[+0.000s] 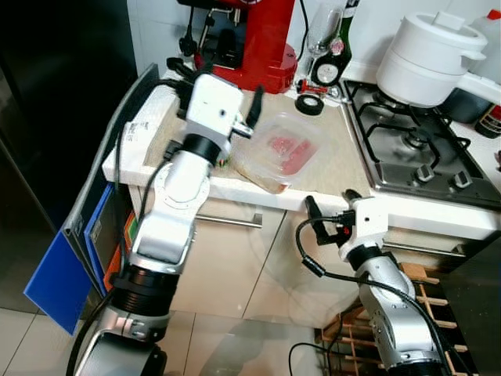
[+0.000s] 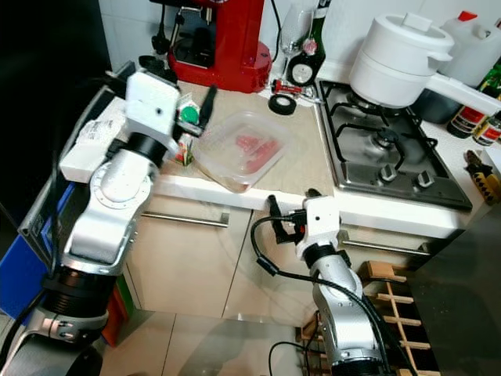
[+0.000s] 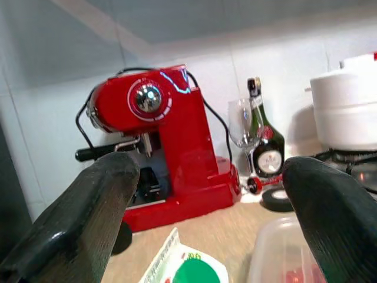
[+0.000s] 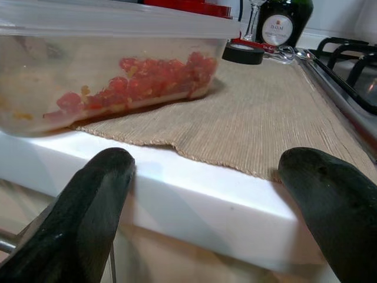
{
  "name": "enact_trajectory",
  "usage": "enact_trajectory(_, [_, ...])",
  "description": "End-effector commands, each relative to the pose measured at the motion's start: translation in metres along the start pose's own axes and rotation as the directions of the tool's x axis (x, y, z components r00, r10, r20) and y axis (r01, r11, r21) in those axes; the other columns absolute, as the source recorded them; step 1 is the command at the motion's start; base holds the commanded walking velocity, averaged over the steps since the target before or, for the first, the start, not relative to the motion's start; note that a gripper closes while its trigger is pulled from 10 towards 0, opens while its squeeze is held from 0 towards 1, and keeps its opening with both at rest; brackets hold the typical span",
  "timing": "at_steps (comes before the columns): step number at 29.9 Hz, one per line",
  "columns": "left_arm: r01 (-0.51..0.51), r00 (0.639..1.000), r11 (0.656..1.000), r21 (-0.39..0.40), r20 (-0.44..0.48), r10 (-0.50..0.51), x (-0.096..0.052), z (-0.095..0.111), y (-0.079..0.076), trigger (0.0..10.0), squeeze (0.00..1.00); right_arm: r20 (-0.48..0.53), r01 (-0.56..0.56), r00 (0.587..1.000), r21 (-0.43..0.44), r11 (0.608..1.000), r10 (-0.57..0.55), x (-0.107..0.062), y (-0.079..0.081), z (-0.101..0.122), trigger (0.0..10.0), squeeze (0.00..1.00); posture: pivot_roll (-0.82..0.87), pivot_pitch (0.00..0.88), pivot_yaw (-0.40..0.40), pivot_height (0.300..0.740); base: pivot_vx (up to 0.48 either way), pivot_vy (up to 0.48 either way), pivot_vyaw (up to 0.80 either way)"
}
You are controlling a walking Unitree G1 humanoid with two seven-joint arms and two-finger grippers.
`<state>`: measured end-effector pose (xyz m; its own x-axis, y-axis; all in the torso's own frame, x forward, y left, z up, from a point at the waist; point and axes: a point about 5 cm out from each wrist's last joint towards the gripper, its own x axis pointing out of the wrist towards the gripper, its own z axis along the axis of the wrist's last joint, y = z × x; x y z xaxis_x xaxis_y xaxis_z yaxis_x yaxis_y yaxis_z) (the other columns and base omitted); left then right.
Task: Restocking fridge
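Note:
A clear plastic container with red food in it lies lidded on a beige mat near the counter's front edge. My left gripper hovers open over the counter's left part, just left of the container. Under it stands a small carton with a green cap. My right gripper is open just in front of the white counter edge, slightly below it and to the right of the container. Nothing is between either pair of fingers.
A red coffee machine, a wine glass, a dark bottle and a black tape roll stand at the back. The gas hob with a white pot is on the right. A dark tall appliance and a blue board are at left.

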<state>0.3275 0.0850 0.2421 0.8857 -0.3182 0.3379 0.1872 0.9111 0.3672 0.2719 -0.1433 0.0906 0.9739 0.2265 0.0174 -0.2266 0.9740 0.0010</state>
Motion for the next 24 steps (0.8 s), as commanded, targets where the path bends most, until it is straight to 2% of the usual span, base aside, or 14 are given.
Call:
enact_trajectory(1, [0.003, 1.0, 1.0, 0.019, 0.001, -0.003, 0.005, 0.004, -0.002, 10.0, 0.0, 0.006, 0.019, 1.0, -0.004, 1.0, -0.019, -0.001, -0.004, 0.002, 10.0, 0.03, -0.01, 0.0, -0.114, 0.74, 0.0, 0.0, 0.0])
enact_trajectory(3, [0.023, 1.0, 0.996, 0.081, 0.016, -0.024, 0.015, 0.014, -0.005, 10.0, 0.0, 0.0, 0.019, 1.0, -0.005, 1.0, -0.019, -0.004, -0.004, 0.001, 10.0, 0.03, -0.02, 0.001, -0.123, 0.74, 0.0, 0.0, 0.0])
enact_trajectory(7, [0.029, 0.999, 0.995, 0.092, 0.015, -0.03, 0.017, 0.017, -0.006, 10.0, 0.0, -0.001, 0.018, 1.0, -0.007, 1.0, -0.018, -0.005, -0.005, 0.001, 10.0, 0.03, -0.02, 0.001, -0.124, 0.74, 0.0, 0.0, 0.0])
enact_trajectory(9, [0.075, 0.997, 0.992, 0.101, -0.014, -0.074, 0.022, 0.019, -0.012, 10.0, 0.0, -0.006, 0.014, 1.0, -0.015, 1.0, -0.014, -0.005, -0.007, 0.001, 10.0, 0.03, -0.02, 0.002, -0.13, 0.74, 0.0, 0.0, 0.0])
enact_trajectory(15, [0.096, 0.995, 0.991, 0.094, -0.05, -0.092, 0.025, 0.017, -0.012, 10.0, 0.0, -0.002, 0.013, 1.0, -0.014, 1.0, -0.013, -0.005, -0.006, 0.002, 10.0, 0.03, -0.02, 0.005, -0.12, 0.74, 0.0, 0.0, 0.0])
enact_trajectory(24, [0.097, 0.989, 0.985, 0.143, -0.126, -0.079, 0.026, 0.015, -0.003, 10.0, 0.0, -0.01, 0.013, 1.0, -0.004, 1.0, -0.013, -0.006, -0.002, -0.001, 10.0, 0.03, 0.0, 0.0, -0.114, 0.74, 0.0, 0.0, 0.0])
